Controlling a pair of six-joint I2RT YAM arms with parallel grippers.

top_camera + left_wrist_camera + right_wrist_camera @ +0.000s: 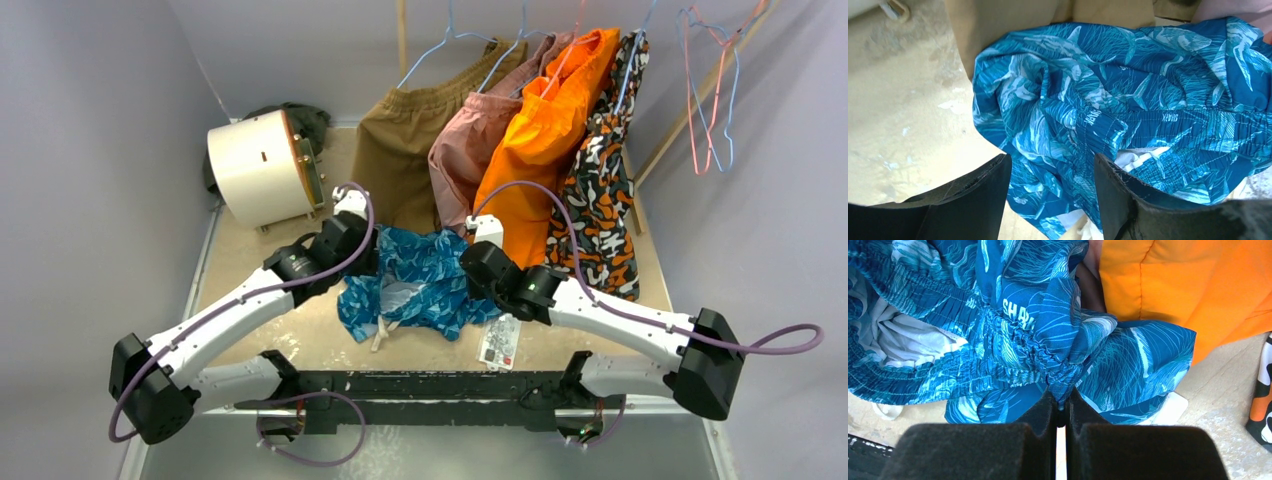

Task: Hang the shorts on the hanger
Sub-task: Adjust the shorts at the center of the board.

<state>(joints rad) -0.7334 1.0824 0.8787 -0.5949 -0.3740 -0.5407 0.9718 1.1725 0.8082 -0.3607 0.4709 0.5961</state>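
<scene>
The shorts (pixel 420 280) lie crumpled in the middle of the surface (pixel 250 270), a little toward its near edge, with the white lining and a bit of white drawstring showing at their near side. The left pincer (pixel 1050 167) stands open over the left part of the heap: its two black fingers (pixel 983 200) are spread well apart, blue patterned cloth shows in the gap, and nothing is gripped. The right pincer (pixel 1062 402) is closed tight on a bunched fold of the elastic waistband at the right part of the shorts, the gathered cloth rising from between its pads. The hanger (pixel 692 110) hangs high beyond the far right corner of the surface, beside a light blue hanger (pixel 733 90), well apart from the shorts. Along the far edge hang brown shorts (pixel 400 150), a pink garment (pixel 470 150), orange shorts (pixel 545 130) and a black, white and orange patterned garment (pixel 600 200). A white drum (pixel 255 165) lies on its side at the far left corner, and a small white tag (pixel 498 343) rests near the near edge.
</scene>
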